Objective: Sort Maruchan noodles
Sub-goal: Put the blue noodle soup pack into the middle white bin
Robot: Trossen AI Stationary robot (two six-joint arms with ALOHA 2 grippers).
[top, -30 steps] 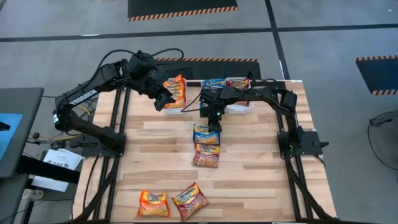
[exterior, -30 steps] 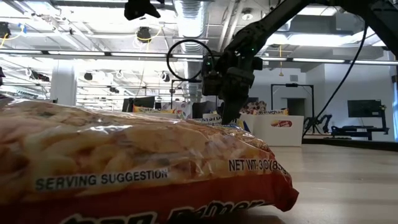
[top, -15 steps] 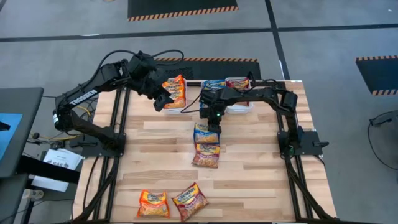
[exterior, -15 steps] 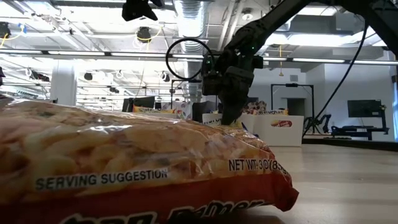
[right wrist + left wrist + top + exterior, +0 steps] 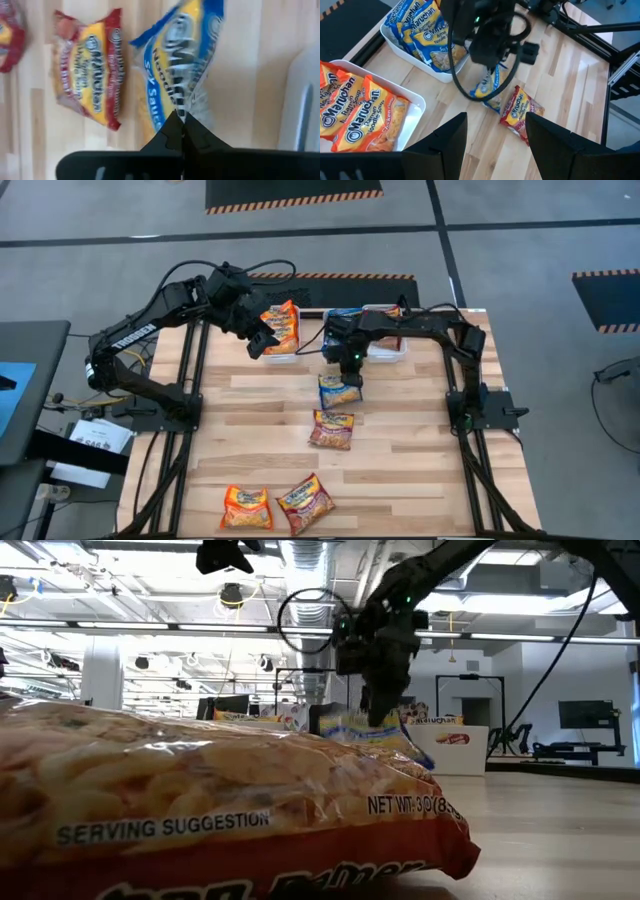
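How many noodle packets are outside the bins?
4: blue packet pinched by the right gripper, dark red packet beside it mid-table, orange packet and second red packet at the near edge. Others may be hidden.

Bright overhead lighting; blurred right wrist view.

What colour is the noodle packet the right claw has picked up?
Blue with a yellow noodle picture; the blue packet pinched by the right gripper shows best in the right wrist view.

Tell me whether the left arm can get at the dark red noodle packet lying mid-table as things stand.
Probably yes. The left gripper hovers open by the white bin of orange packets, and the dark red plastic noodle packet lies alone on bare wood. The right gripper, shut on the blue noodle packet, hangs nearby and could crowd it.
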